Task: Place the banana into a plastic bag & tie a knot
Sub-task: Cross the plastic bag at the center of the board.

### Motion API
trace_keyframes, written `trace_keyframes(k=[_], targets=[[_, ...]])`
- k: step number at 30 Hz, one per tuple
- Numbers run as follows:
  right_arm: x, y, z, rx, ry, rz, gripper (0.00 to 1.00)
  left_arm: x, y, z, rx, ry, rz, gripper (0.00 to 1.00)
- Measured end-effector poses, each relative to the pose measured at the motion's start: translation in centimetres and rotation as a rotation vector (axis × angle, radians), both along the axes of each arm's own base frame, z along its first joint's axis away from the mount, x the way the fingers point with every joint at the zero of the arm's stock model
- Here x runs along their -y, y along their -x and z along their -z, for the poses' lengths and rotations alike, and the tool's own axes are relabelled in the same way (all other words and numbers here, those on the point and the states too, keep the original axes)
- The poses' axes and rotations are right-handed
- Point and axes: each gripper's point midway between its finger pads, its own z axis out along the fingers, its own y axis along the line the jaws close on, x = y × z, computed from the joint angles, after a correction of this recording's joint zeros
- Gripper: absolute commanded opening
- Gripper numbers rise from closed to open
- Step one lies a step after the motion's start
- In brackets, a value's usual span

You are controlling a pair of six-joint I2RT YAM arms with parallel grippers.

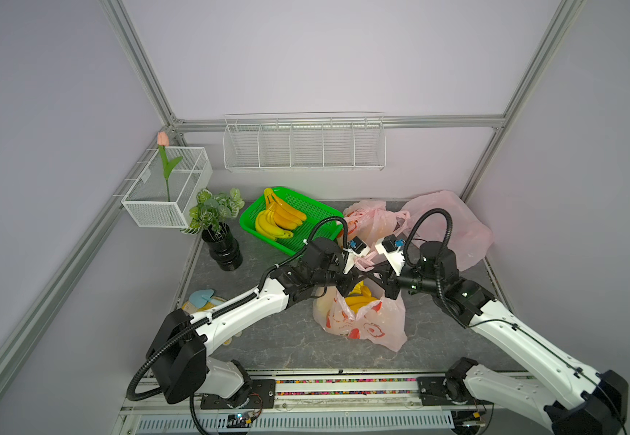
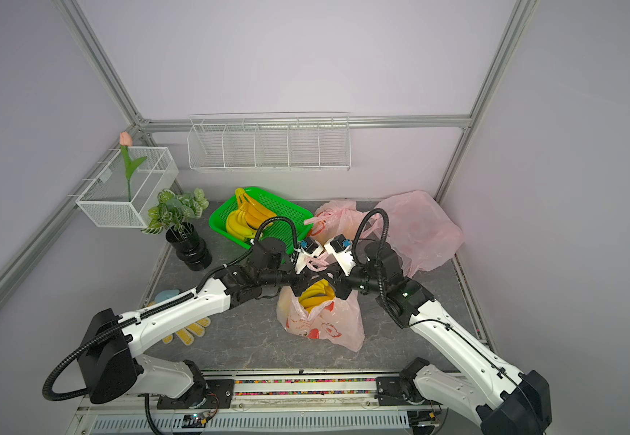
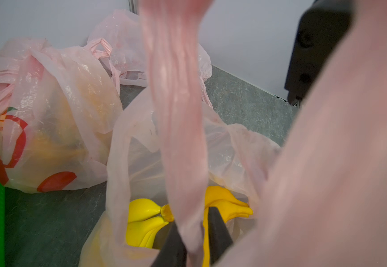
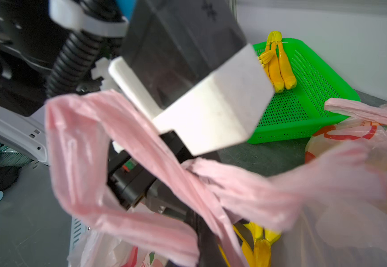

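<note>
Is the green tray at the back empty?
No, in a top view the green tray holds bunches of yellow bananas.

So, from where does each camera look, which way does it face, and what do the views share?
Top views: high above the robot's bases, looking down and forward over the table; both arms show, meeting over the bagged bananas.
Left wrist: on the left arm, looking along its fingers into the open bag; a bag handle runs between them.
Right wrist: on the right arm, facing the left arm's wrist and the green basket; its own finger shows too.
Shared: bananas, handles and basket appear in every view.
</note>
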Motion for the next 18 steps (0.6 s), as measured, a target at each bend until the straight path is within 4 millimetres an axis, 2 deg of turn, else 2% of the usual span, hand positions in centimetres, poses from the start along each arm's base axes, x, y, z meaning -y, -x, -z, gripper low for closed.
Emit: trace_keyframes(k=[2, 4, 7, 10, 14, 18], targets=[[0.0, 0.0, 0.1, -0.002, 0.003, 0.004, 0.06, -0.3, 0.0, 0.0, 0.007, 0.001, 0.003, 0.36], [0.0, -0.3, 0.1, -0.002, 0.003, 0.012, 0.07, -0.1, 1.1, -0.5, 0.02, 0.022, 0.048, 0.42], [-0.1, -0.3, 0.4, -0.012, 0.006, 0.009, 0.06, 0.2, 2.6, -2.0, 0.049, 0.063, 0.097, 0.48], [-0.3, -0.3, 0.1, -0.006, -0.003, 0.007, 0.07, -0.2, 2.9, -2.8, 0.075, 0.083, 0.103, 0.53], [-0.4, -0.3, 0.2, -0.007, 0.0, 0.006, 0.07, -0.4, 2.9, -3.5, 0.094, 0.101, 0.095, 0.54], [-0.4, -0.3, 0.4, -0.007, 0.006, 0.01, 0.08, -0.6, 2.5, -3.8, 0.103, 0.106, 0.067, 0.51]])
